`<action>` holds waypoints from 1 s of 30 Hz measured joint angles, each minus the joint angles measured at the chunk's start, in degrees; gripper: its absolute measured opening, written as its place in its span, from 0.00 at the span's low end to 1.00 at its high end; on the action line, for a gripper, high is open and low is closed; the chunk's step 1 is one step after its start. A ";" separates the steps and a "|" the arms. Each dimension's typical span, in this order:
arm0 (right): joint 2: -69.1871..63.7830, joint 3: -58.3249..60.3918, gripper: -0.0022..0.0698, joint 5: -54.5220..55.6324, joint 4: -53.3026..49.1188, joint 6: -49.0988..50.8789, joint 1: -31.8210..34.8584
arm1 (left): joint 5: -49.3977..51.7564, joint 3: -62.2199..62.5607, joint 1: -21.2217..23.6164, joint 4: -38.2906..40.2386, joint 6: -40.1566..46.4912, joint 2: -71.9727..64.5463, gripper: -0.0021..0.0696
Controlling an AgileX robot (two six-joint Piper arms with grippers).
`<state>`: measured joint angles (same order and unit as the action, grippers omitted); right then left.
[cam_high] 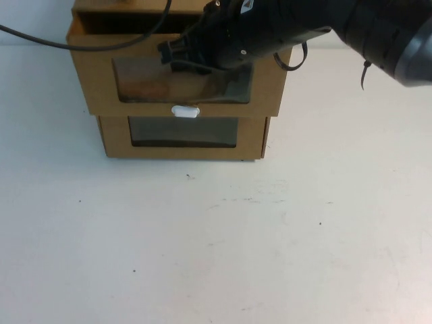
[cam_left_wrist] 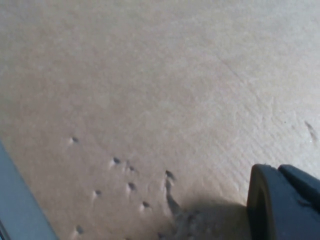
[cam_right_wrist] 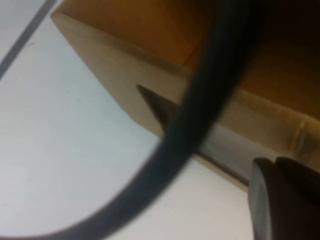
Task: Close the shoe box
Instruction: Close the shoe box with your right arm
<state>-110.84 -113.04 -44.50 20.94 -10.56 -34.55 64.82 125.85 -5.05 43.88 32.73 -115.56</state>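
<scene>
Sitting atop a twin brown cardboard box (cam_high: 115, 138) at the far side of the white table (cam_high: 216, 256): brown cardboard drawer-style shoe box (cam_high: 94, 81), drawer front slid outward, small white oval pull tab (cam_high: 185, 111) below its clear window. Hanging before that window's upper edge: right gripper (cam_high: 177, 54), open or shut cannot tell. Close over bare cardboard: left gripper (cam_left_wrist: 282, 202), state likewise unreadable.

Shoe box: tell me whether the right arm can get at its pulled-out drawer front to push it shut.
Probably yes. The right gripper hangs at the shoe box's drawer front, nothing between them. The left gripper, seen only in its wrist view, faces bare cardboard.
</scene>
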 joint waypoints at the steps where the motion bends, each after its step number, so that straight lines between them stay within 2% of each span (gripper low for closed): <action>1: -0.11 -0.40 0.01 -0.80 1.66 -0.95 0.50 | 0.11 0.00 0.00 0.00 0.00 0.00 0.02; 10: -0.14 -0.79 0.01 -3.70 6.59 -3.81 1.32 | 0.24 0.00 0.00 0.00 0.00 0.00 0.02; 30: -2.82 -0.79 0.01 7.63 8.50 -4.02 3.57 | 0.34 0.00 0.00 0.00 0.00 0.00 0.02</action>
<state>-113.66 -113.83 -36.87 29.44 -14.58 -30.98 65.16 125.85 -5.05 43.88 32.73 -115.56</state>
